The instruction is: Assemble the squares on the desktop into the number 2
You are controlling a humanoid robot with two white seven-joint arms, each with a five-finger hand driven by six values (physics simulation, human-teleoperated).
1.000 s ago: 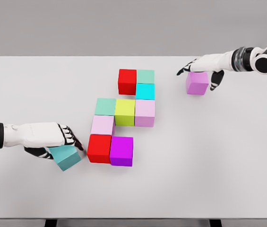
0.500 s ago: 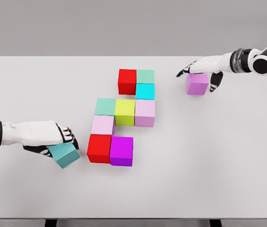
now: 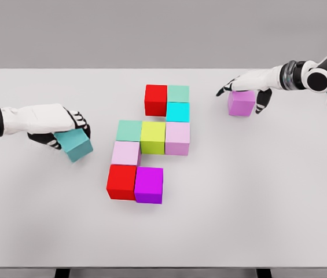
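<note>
Several coloured cubes sit grouped mid-table: a red cube (image 3: pixel 155 99), a mint one (image 3: pixel 178 93) and a cyan one (image 3: pixel 177 112) on top, then a mint (image 3: pixel 129 130), a yellow-green (image 3: pixel 153 136) and a pale pink cube (image 3: pixel 177 138), a pale pink cube (image 3: pixel 125 153), and a red (image 3: pixel 121 181) and a magenta cube (image 3: pixel 149 184) at the bottom. My left hand (image 3: pixel 65 130) is shut on a teal cube (image 3: pixel 76 144), held tilted left of the group. At the right, my right hand (image 3: pixel 244 88) is curled over a violet cube (image 3: pixel 242 102).
The white table (image 3: pixel 256 197) spreads wide around the cubes, with its front edge near the bottom of the head view and a grey wall behind.
My left hand has carried the teal cube up and away from the lower left, to beside the middle row. The right hand stayed on the violet cube, shifting slightly.
</note>
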